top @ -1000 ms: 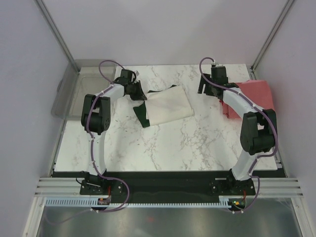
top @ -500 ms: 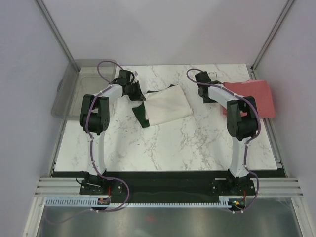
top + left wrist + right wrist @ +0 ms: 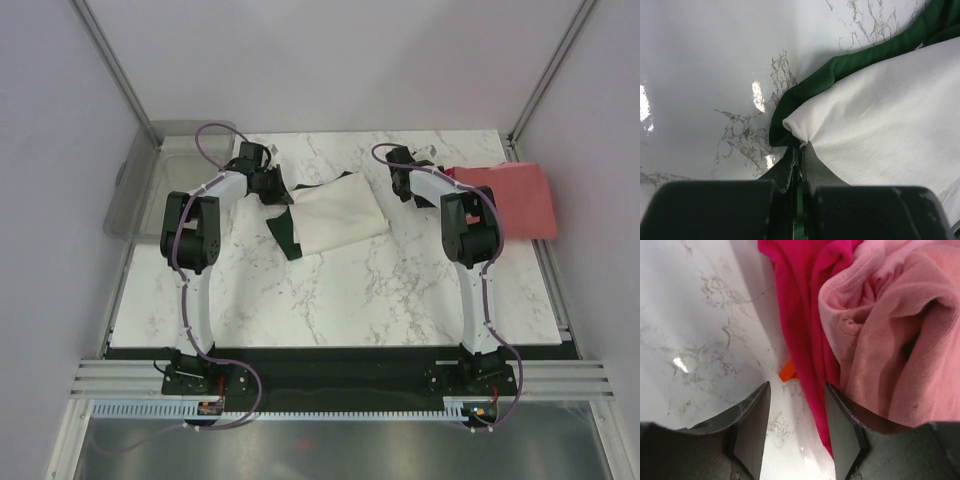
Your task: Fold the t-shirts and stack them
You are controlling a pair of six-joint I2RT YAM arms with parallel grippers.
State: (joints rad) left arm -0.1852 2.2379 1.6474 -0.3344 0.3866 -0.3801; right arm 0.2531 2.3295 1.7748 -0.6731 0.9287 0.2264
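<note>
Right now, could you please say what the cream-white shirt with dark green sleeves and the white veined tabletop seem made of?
Cream-white shirt with dark green sleeves: soft matte knit, probably cotton; ribbing shows on the green. White veined tabletop: glossy marble look, possibly laminate; glare spots.

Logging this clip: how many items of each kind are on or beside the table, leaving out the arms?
Shirts: 2 (cream-white shirt with green sleeves, coral-red shirt)
Bins: 1 (clear grey bin at the table's left edge)
Total: 3
</note>
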